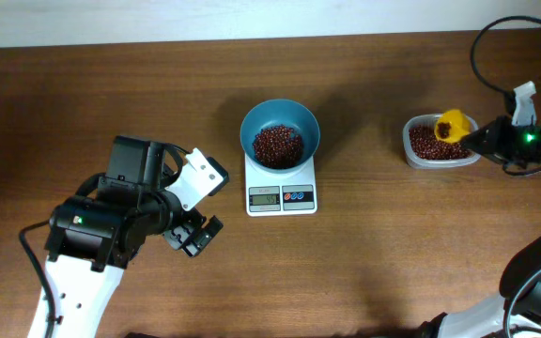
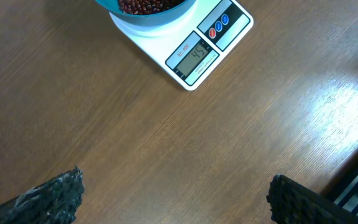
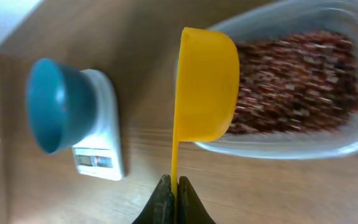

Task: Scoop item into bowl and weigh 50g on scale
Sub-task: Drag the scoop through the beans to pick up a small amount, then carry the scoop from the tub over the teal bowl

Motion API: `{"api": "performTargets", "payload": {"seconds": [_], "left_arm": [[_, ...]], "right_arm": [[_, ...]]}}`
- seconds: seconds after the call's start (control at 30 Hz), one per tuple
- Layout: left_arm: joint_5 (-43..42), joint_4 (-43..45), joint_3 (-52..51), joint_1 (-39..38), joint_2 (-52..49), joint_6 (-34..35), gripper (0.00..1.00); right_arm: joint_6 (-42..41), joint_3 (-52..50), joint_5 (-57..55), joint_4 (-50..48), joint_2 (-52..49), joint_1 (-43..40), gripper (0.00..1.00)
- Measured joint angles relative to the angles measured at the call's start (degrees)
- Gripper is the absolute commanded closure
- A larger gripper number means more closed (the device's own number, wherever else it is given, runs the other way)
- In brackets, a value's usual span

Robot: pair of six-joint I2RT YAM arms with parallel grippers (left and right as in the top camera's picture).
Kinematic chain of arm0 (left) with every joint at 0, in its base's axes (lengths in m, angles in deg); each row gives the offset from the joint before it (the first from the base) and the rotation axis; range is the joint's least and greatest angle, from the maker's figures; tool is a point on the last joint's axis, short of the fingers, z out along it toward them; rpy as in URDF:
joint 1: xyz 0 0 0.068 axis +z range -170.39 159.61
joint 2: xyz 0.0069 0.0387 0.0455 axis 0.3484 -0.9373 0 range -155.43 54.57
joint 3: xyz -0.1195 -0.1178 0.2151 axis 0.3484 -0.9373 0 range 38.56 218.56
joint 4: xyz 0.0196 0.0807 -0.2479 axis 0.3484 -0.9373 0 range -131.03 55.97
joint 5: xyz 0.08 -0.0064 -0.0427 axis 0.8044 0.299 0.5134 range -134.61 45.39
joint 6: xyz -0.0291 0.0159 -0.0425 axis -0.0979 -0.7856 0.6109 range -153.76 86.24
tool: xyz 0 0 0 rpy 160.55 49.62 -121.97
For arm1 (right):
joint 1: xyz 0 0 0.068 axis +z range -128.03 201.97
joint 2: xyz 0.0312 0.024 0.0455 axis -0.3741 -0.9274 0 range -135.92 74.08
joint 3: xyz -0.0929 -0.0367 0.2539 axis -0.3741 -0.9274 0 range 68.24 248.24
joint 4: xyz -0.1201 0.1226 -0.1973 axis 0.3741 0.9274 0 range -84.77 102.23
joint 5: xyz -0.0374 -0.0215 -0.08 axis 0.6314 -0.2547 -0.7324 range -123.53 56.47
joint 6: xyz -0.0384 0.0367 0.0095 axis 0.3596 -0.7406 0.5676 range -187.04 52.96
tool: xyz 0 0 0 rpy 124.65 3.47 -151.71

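The teal-blue bowl holds dark red-brown beans and stands on the white scale. The scale's display shows in the left wrist view, with the bowl at the top edge. My left gripper is open and empty over bare table, left of the scale; its fingers show at the bottom of the left wrist view. My right gripper is shut on the handle of a yellow scoop, held at the clear tub of beans. The scoop sits over the tub.
The clear plastic tub stands at the right of the wooden table. A black cable loops at the back right. The bowl and scale lie to the left in the right wrist view.
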Motion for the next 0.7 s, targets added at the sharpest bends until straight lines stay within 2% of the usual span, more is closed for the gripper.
{"api": "performTargets", "payload": {"seconds": [0.23,0.33,0.57,0.7], "left_arm": [[-0.02,0.00,0.02,0.00,-0.02,0.00,0.01],[0.00,0.00,0.02,0.00,0.00,0.00,0.01],[0.00,0.00,0.00,0.00,0.00,0.00,0.01],[0.00,0.00,0.00,0.00,-0.02,0.00,0.01]], "right_arm": [[2.91,0.00,8.24,1.97,0.02,0.90,0.96],[3.74,0.00,10.54,1.92,0.02,4.07,0.96],[0.66,0.17,12.22,-1.27,0.00,17.00,0.96],[-1.18,3.65,12.37,-2.84,0.00,24.85,0.96]]}}
